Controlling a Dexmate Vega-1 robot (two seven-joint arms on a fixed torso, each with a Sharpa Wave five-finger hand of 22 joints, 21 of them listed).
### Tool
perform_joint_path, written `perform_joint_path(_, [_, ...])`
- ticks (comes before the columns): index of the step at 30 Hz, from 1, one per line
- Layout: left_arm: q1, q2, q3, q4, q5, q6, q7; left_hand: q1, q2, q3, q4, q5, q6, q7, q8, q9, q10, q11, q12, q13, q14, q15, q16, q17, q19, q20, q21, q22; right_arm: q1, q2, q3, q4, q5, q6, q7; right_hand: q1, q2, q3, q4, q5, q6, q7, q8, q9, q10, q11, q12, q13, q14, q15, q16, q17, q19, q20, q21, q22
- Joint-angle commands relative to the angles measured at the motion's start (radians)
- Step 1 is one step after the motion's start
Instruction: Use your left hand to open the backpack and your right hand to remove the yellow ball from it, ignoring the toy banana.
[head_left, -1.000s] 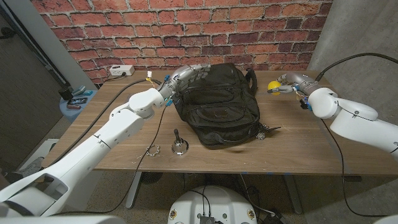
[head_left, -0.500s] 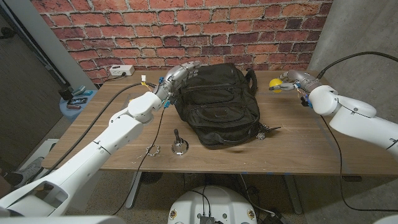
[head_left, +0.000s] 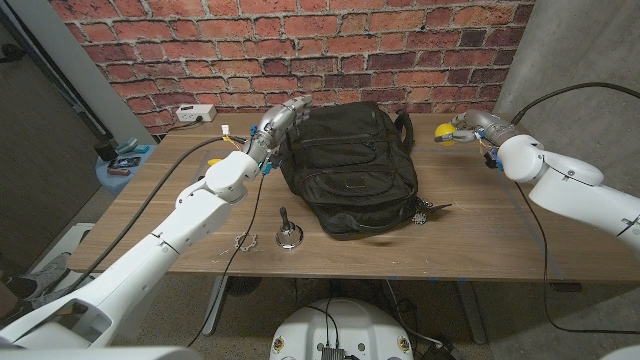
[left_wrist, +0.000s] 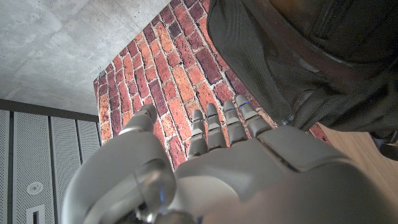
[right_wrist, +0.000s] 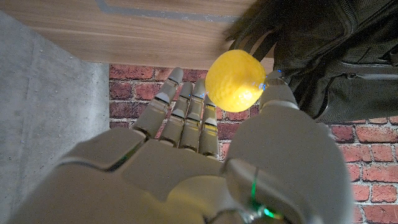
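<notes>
The black backpack (head_left: 350, 165) lies flat in the middle of the table, its flap down. My left hand (head_left: 281, 116) hovers just off its far left corner, fingers stretched and apart, holding nothing. In the left wrist view that left hand (left_wrist: 217, 162) reaches past the backpack (left_wrist: 311, 50) toward the brick wall. My right hand (head_left: 472, 126) is raised to the right of the bag and holds the yellow ball (head_left: 444, 134). In the right wrist view the yellow ball (right_wrist: 235, 81) sits between the thumb and fingers of the right hand (right_wrist: 205, 162). The bag's inside is hidden.
A small metal bell (head_left: 288, 234) and a key ring (head_left: 247, 240) lie near the table's front left. A keychain (head_left: 426, 211) trails from the bag's right side. A white power strip (head_left: 196, 113) sits at the back left, and a blue stool (head_left: 120, 160) stands beyond the left edge.
My left hand has drawn back off the backpack's top corner to the left. My right hand has carried the yellow ball slightly farther right.
</notes>
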Motion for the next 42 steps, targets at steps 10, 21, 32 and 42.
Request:
perform_joint_path(10, [0.086,0.005,-0.053,-0.03,0.011,-0.046,0.08,-0.029,-0.005,0.003,0.008,0.003,-0.017,0.0,0.01,-0.003,-0.012,-0.001,0.005,-0.007,-0.015,0.0,0.001,-0.002,-0.001,-0.007,0.0,0.003,0.031,0.03,-0.005,0.035,0.005,-0.002,-0.008,0.011,0.001,-0.007,0.0,0.0,0.008,-0.004,0.005,0.004,0.003,-0.003,0.003,0.002,0.01,-0.023,0.005,0.006,0.002,-0.003,0.003,0.005])
perform_joint_path(21, [0.142,0.02,-0.105,-0.037,0.029,-0.082,0.127,-0.036,-0.01,0.003,0.008,0.003,-0.02,0.0,0.012,-0.004,-0.014,-0.005,0.007,-0.013,-0.018,0.0,0.002,-0.004,-0.001,-0.008,-0.001,0.002,0.057,0.051,-0.022,0.067,0.011,-0.003,0.0,0.012,0.001,-0.008,0.0,-0.001,0.009,-0.003,0.006,0.004,0.004,-0.002,0.003,0.001,0.01,-0.025,0.004,0.006,0.002,-0.003,0.004,0.005])
perform_joint_path(32, [0.177,0.011,-0.135,0.004,0.088,-0.167,0.163,-0.041,-0.013,0.004,0.005,0.002,-0.015,-0.001,0.017,-0.006,-0.007,-0.012,0.011,-0.02,-0.014,-0.003,0.005,-0.007,0.001,-0.01,-0.001,0.001,0.082,0.085,-0.036,0.121,0.013,0.015,-0.021,0.015,0.003,-0.009,0.0,-0.001,0.014,-0.007,0.007,0.004,0.01,-0.009,0.004,-0.002,0.017,-0.032,0.007,0.007,0.004,-0.004,0.004,0.005])
perform_joint_path(42, [0.171,-0.013,-0.144,0.092,0.12,-0.26,0.155,-0.045,-0.016,0.007,0.001,0.002,-0.007,-0.007,0.021,-0.008,0.001,-0.023,0.016,-0.028,-0.015,-0.009,0.005,-0.011,0.006,-0.016,0.0,0.0,0.128,0.116,-0.065,0.179,0.003,0.024,-0.017,0.019,0.004,-0.009,-0.001,-0.002,0.02,-0.01,0.009,0.004,0.017,-0.008,0.005,-0.004,0.021,-0.035,0.008,0.008,0.009,-0.008,0.006,0.005])
